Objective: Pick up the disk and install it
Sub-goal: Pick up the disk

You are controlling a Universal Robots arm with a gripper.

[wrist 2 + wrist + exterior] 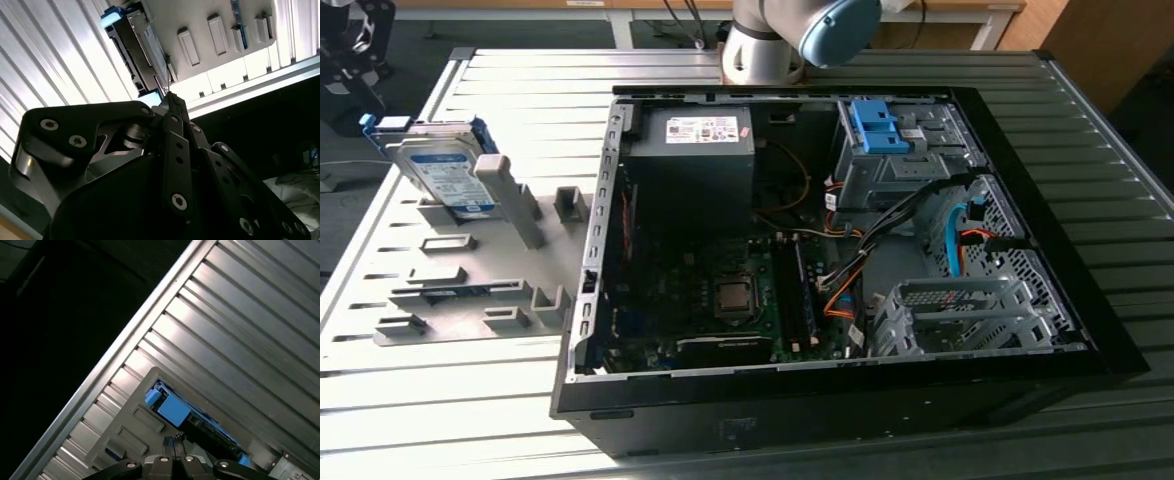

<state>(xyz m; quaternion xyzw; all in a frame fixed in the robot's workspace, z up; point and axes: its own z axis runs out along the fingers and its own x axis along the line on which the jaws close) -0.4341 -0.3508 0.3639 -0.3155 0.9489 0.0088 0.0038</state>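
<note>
The disk (440, 170), silver with a white-and-blue label and a blue frame, stands tilted on its edge against a grey post on the fixture plate (467, 270), at the exterior view's left. Both wrist views look down on it: the disk (142, 50) is seen edge-on, and the blue corner of the disk (167, 407) is close to the fingertips. My gripper (171, 102) hangs above it, fingers together with nothing between them. The gripper (175, 442) is apart from the disk. The arm's grey and blue joint (781, 35) is at the far edge of the table.
An open computer case (1067, 300) lies on the slatted metal table (1107, 130). Inside are a dark grey box with a white sticker (691, 160), a bare blue bracket (878, 125) in the drive bay, a metal cage (947, 310) and cables. Grey posts (507, 200) stand on the plate.
</note>
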